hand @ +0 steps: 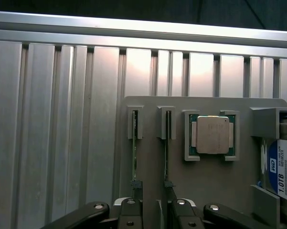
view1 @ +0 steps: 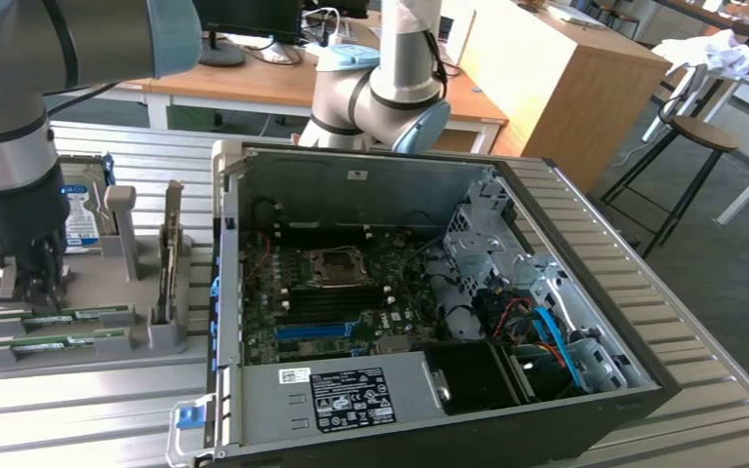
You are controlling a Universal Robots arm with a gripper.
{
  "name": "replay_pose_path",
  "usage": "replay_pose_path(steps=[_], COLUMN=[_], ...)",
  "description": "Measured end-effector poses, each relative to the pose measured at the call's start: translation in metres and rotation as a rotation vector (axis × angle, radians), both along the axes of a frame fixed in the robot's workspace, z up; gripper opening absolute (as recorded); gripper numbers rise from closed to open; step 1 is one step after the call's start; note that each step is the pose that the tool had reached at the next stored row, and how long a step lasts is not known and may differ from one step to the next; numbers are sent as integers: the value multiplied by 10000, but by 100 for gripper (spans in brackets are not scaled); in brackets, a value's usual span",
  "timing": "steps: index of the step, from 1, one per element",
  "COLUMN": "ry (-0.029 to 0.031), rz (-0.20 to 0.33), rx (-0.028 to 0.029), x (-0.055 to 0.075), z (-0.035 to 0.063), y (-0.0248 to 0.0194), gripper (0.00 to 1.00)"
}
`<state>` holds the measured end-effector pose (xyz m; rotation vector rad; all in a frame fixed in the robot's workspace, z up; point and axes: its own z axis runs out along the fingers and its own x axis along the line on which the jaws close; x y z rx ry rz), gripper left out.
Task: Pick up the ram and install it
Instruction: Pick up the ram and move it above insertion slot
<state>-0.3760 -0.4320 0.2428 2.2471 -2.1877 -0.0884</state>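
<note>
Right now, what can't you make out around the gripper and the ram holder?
- Thin green ram sticks: wrist view sees them edge-on in the grey plastic holder; chips and sticker hidden.
- Silver hard drive with blue-white label: cut off by the wrist picture's edge.
- Black gripper: exterior view, its own body hides any contact with the sticks.
- Memory slots in the open black computer case: exterior view, too small.

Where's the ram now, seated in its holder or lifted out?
Seated: both ram sticks stand on edge in the gray holder's slots; the gripper hangs over them.
</note>
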Motion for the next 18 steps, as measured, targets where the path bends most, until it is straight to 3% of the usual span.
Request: replay_pose_path(steps=[11, 18], ry=[0, -1], rz=[0, -1], rx=[0, 2], x=[0, -1], z=[0, -7], y=[-101, -104], gripper=[30, 30])
